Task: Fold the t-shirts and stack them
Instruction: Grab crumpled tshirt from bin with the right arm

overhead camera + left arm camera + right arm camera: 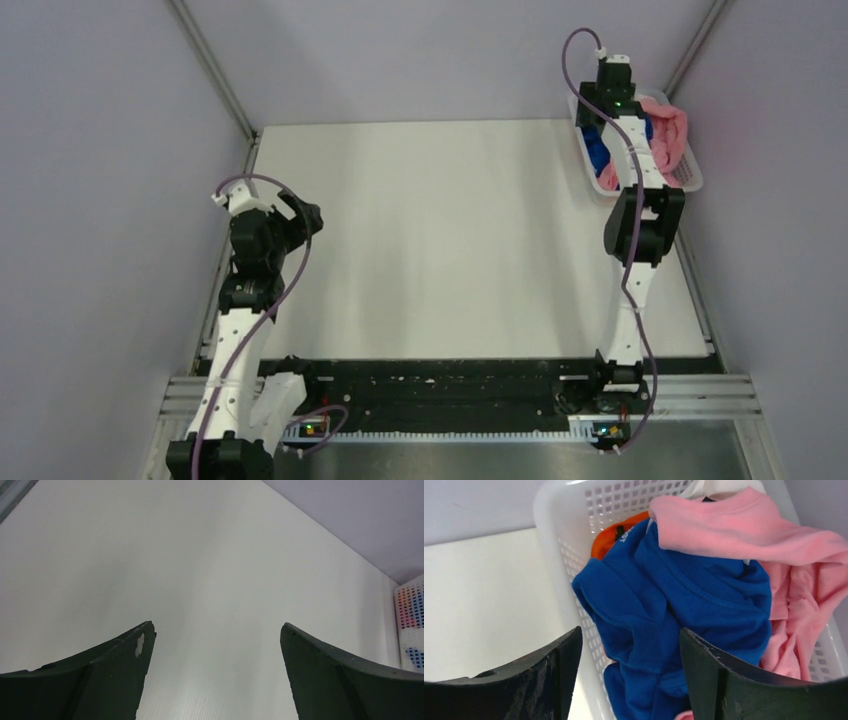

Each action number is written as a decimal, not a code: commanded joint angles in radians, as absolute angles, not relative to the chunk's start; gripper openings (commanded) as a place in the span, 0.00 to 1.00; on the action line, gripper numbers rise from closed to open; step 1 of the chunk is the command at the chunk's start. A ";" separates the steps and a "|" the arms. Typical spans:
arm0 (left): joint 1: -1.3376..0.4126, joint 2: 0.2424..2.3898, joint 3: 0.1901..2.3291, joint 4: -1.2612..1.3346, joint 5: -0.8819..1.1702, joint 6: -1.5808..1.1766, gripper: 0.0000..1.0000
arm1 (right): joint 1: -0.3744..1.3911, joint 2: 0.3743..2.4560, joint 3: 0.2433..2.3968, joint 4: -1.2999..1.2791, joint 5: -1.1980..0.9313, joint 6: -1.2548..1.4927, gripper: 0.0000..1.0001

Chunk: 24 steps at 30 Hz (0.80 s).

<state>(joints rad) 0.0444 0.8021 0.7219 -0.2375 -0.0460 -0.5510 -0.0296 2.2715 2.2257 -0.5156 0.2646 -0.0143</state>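
Since the right gripper [630, 632] hangs wide open directly over the royal blue cloth t-shirt [684, 590], that arm is nearer

Black left gripper [217, 630] gaping, arm bent at left edge of white flat desk [450, 230]. Black right gripper [631, 635] gaping, arm stretched to desk's far-right corner.

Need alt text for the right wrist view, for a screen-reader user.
The open right gripper hangs over a white lattice basket of crumpled shirts. A blue t-shirt lies nearest, a pink t-shirt is draped over its right side, and an orange t-shirt peeks out behind. Bare white table lies left of the basket.
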 commanded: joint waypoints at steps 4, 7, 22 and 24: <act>0.046 0.828 0.748 -0.158 -0.052 -0.556 0.99 | -0.043 2.363 2.308 -0.545 0.360 -0.052 0.62; 0.045 0.846 0.752 -0.153 -0.047 -0.561 0.99 | -0.043 2.377 2.307 -0.542 0.358 -0.047 0.39; 0.045 0.842 0.763 -0.158 -0.038 -0.576 0.99 | -0.042 2.113 2.371 -0.229 0.210 0.067 0.00; 0.045 0.837 0.768 -0.164 -0.032 -0.573 0.99 | -0.042 2.061 2.368 -0.171 0.168 0.100 0.00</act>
